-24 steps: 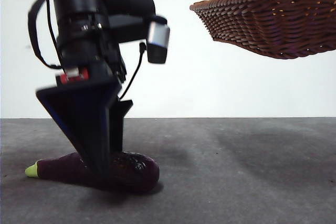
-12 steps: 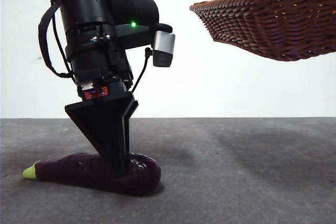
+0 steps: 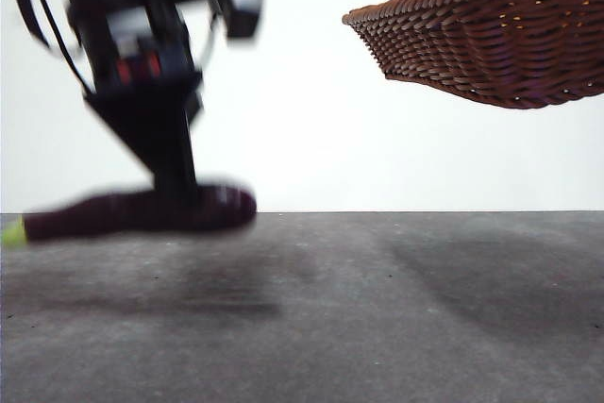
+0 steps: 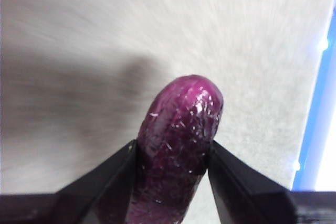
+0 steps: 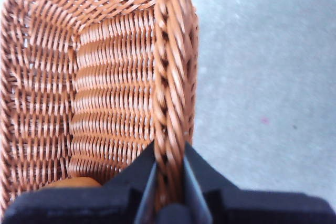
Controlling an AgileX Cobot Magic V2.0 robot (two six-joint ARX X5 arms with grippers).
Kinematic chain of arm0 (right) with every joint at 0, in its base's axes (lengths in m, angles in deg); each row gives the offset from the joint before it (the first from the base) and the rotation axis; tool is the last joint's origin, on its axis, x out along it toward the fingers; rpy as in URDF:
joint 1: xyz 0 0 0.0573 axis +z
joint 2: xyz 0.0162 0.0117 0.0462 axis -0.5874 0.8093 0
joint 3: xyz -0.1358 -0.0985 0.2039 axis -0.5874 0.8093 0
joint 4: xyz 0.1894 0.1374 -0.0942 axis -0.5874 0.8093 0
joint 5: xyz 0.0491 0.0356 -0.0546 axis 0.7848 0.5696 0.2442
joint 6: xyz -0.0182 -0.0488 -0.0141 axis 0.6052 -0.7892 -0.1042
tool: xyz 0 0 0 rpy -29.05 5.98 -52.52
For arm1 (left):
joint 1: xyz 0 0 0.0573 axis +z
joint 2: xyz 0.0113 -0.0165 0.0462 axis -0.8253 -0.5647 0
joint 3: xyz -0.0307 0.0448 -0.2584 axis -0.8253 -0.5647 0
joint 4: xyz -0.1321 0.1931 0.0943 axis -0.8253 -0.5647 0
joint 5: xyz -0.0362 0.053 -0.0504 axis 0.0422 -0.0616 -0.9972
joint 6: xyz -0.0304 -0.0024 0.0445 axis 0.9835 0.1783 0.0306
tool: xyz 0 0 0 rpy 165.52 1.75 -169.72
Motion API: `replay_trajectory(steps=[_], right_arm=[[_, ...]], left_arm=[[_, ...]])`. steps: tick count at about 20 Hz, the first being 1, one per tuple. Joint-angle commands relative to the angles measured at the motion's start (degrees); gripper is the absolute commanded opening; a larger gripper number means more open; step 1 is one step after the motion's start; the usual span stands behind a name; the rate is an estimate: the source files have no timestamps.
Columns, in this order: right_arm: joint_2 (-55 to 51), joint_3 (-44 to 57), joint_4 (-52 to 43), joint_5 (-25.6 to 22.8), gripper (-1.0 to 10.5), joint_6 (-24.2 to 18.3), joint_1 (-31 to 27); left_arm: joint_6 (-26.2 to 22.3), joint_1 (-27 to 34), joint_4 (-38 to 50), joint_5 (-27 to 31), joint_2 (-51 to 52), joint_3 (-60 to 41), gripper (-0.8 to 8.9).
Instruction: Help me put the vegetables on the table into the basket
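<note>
1. Your left gripper (image 4: 173, 156) has its two black jaws closed against the sides of the eggplant (image 4: 178, 135), gripping it partway along its length, with the rounded purple end sticking out past the jaws.
2. In the front view that same left gripper (image 3: 175, 181) hangs from above with the eggplant (image 3: 142, 211) lying roughly level under it, clear of the table (image 3: 377, 327). Its green stem tip points away from the basket (image 3: 491, 35). The picture is blurred here, so finer detail is lost.
3. Your right gripper (image 5: 169, 177) pinches the basket's braided rim (image 5: 170, 77), one jaw inside the wall and one outside, and holds the basket in the air, well apart from the eggplant and higher than it.
4. An orange-brown thing (image 5: 71, 183) shows low inside the basket beside the right gripper; it may be the potato, but too little is visible to be sure. You cannot see the corn cob in any view.
5. I judge the step in hand to be carrying the eggplant to the basket. The next move calls for raising it above the rim, bringing it across over the basket's open top, lining it up with the long side, then releasing.
6. The table is dark grey and mottled, with soft shadows under the eggplant and under the basket. Behind it stands a plain white wall (image 3: 302, 139).
</note>
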Motion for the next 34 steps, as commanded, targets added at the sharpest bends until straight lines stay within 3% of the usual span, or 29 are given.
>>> replay_trajectory(steps=[1, 6, 10, 17, 22, 27, 34], right_arm=[[-0.11, -0.07, -0.04, -0.11, -0.1, 0.07, 0.07], [-0.11, 4.37, -0.31, -0.17, -0.1, 0.09, 4.24], [-0.11, 14.32, -6.67, -0.17, -0.1, 3.34, 10.73], [2.27, 21.20, -16.65, -0.74, -0.1, 9.94, 23.74], [2.75, 21.20, -19.04, -2.21, -0.1, 12.63, 29.75], [2.78, 21.20, -19.08, -4.92, -0.1, 13.22, 32.37], [2.80, 21.20, -19.91, -4.79, -0.1, 13.68, 33.11]], left_arm=[[0.42, 1.16, -0.22, -0.22, 8.52, -0.44, -0.06], [0.44, 0.20, -0.22, -0.20, 23.19, -0.44, -0.06], [0.26, -1.95, -0.17, -0.22, 25.53, -0.44, -0.06], [-1.70, -12.61, 8.79, 0.48, 20.46, -0.44, -0.07], [-6.97, -15.47, 9.27, 4.74, 10.08, -0.44, -0.07], [-8.81, -18.95, 14.27, 4.35, 5.35, -0.44, -0.08], [-8.83, -21.59, 15.32, 4.70, 1.81, -0.44, -0.03]])
